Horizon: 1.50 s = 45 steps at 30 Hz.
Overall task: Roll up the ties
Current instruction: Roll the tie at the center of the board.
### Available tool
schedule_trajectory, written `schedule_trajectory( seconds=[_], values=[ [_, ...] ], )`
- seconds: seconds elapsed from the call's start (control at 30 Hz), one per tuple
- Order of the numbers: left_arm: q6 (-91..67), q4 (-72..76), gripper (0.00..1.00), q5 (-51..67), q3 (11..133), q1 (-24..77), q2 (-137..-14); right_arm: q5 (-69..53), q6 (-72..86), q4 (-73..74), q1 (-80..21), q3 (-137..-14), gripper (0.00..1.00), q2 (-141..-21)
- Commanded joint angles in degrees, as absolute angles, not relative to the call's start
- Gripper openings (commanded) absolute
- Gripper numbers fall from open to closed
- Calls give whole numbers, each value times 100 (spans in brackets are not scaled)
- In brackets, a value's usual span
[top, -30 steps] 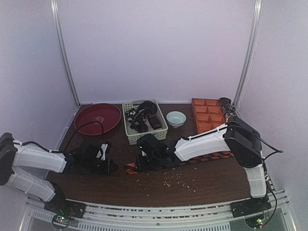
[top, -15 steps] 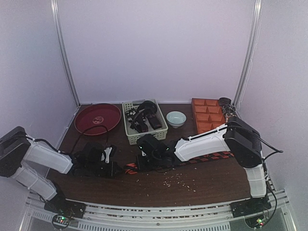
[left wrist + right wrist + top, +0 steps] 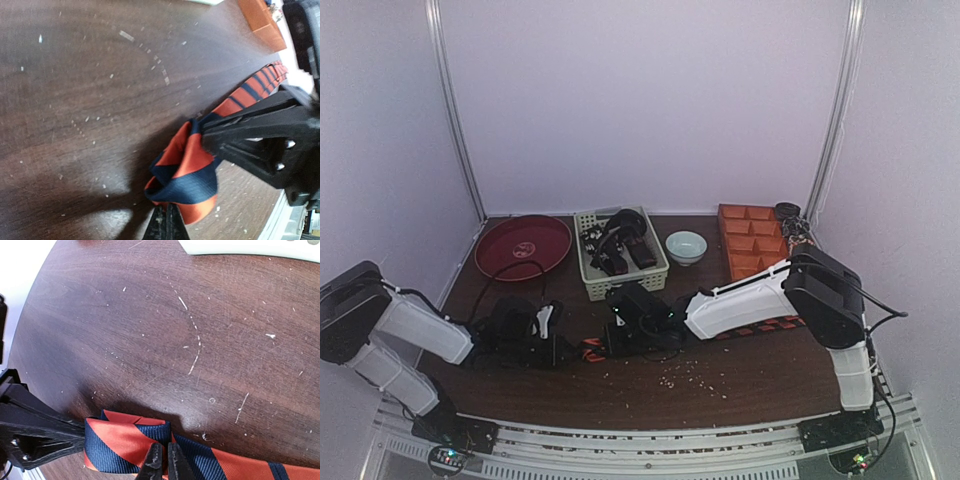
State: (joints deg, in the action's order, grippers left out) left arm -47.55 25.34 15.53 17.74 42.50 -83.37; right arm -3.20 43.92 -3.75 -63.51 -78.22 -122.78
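Note:
The orange-red and dark striped tie [image 3: 760, 325] lies along the table, and its left end [image 3: 192, 160] is folded over into a loose loop. My right gripper [image 3: 612, 340] is shut on the tie just behind that loop, its fingertips [image 3: 156, 460] pinching the fabric [image 3: 120, 442]. My left gripper [image 3: 560, 347] is shut, and its joined tips [image 3: 167, 220] touch the loop's lower edge from the other side. Whether they pinch any fabric does not show. More dark ties [image 3: 620, 245] lie in the basket.
A pale basket [image 3: 658, 276] stands at the back centre, with a red plate [image 3: 523, 246] to its left. A small pale bowl [image 3: 686, 246] and an orange compartment tray [image 3: 752, 238] are to its right. Crumbs [image 3: 690, 372] dot the wood in front of the tie.
My left arm has swung right, bringing its shut gripper up against the tie's end. The right gripper has stayed put on the tie.

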Motion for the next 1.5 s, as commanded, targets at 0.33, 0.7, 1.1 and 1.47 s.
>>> schedule_trajectory(
  seconds=[0.33, 0.7, 1.1, 1.47],
  values=[
    [-5109, 1173, 0, 720, 1786, 4340, -7759, -178, 4443, -129, -6348, -7612, 6, -12276],
    [-5108, 2833, 0, 1677, 1807, 4368, -8780, -107, 4438, -113, -6335, -7532, 7, -12205],
    [-5291, 3854, 0, 1769, 1770, 4368, -8439, -141, 4476, -400, -6305, -7295, 7, -12106],
    [-5260, 4211, 0, 1840, 1976, 4371, -8786, -338, 4644, -947, -6238, -6897, 6, -11964]
  ],
)
